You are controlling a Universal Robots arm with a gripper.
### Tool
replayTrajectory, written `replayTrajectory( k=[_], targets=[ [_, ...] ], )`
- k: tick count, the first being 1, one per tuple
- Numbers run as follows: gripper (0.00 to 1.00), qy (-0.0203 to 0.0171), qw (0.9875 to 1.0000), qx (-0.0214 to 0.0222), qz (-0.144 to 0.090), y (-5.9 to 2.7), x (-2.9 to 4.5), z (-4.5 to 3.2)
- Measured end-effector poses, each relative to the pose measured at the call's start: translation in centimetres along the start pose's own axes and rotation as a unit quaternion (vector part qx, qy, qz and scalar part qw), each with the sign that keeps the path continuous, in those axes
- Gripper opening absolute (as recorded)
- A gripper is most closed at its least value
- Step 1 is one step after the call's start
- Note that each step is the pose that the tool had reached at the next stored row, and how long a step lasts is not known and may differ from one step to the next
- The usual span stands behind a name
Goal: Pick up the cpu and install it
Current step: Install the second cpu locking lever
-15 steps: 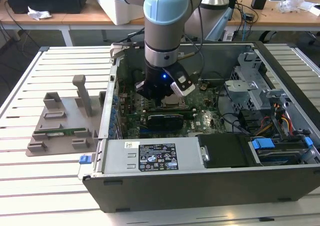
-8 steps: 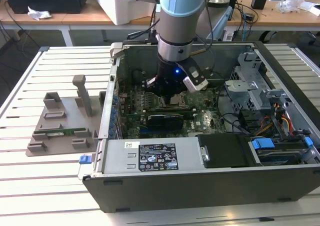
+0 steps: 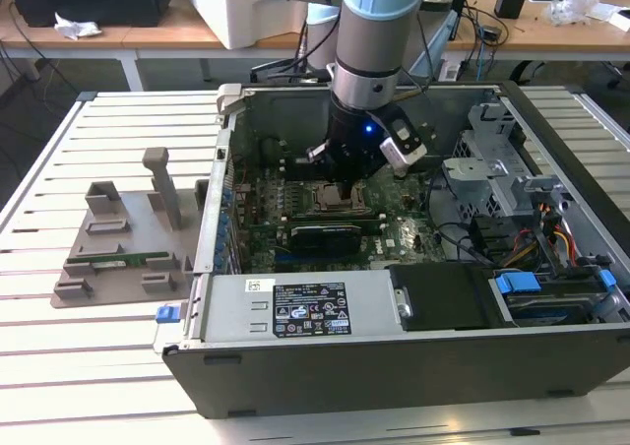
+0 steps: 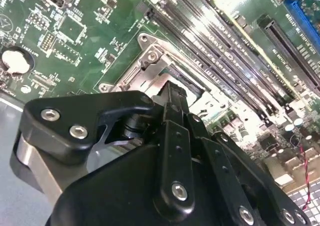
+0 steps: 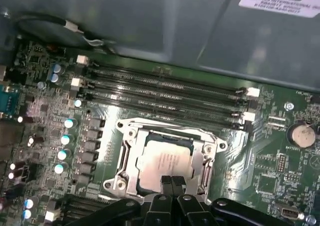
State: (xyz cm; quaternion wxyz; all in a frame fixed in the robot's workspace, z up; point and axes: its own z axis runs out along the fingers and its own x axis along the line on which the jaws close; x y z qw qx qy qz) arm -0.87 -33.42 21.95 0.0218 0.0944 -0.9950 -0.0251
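The cpu (image 5: 164, 162), a square chip with a shiny silver top, lies flat inside the metal socket frame (image 5: 131, 151) on the green motherboard (image 5: 260, 146). In the first wrist view my gripper (image 5: 172, 182) has its two black fingertips pressed together at the chip's near edge, with nothing between them. The second wrist view has a black finger (image 4: 172, 111) reaching down to the socket frame (image 4: 150, 61). In the exterior view the gripper (image 3: 340, 177) hangs straight down over the socket (image 3: 337, 201), inside the open computer case (image 3: 394, 366).
Rows of memory slots (image 5: 165, 93) run beside the socket. A bank of black memory slots (image 3: 325, 234) lies just in front of the socket, and drive cages and cables (image 3: 532, 219) fill the exterior view's right. A grey fixture (image 3: 118, 238) with a green memory stick (image 3: 118, 261) sits outside the case.
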Motion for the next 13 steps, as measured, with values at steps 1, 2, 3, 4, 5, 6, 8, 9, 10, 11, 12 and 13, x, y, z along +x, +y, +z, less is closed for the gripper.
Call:
replayTrajectory(
  k=[1,2,3,4,5,6,8,9,10,11,12,13],
  targets=[
    [0.11,0.0,1.0,0.0,0.0,0.11,0.02,-0.89],
    [0.11,0.0,1.0,0.0,0.0,0.21,0.04,-1.74],
    [0.11,0.0,1.0,0.0,0.0,0.27,0.06,-2.2],
    [0.11,0.0,1.0,0.0,0.0,0.37,0.08,-2.94],
    [0.11,0.0,1.0,0.0,0.0,0.51,0.09,-3.74],
    [0.11,0.0001,1.0,0.0001,0.0,0.62,0.09,-4.29],
    [0.11,-0.0001,1.0,-0.0001,0.0,0.64,0.1,-4.51],
    [0.11,0.0,1.0,0.0,0.0,0.64,0.1,-4.53],
    [0.11,0.0,1.0,0.0,0.0,0.64,0.1,-4.53],
    [0.11,0.0,1.0,0.0,0.0,0.64,0.1,-4.53],
    [0.11,0.0,1.0,0.0,0.0,0.64,0.1,-4.54],
    [0.11,0.0,1.0,0.0,0.0,0.64,0.1,-4.54]
  ],
)
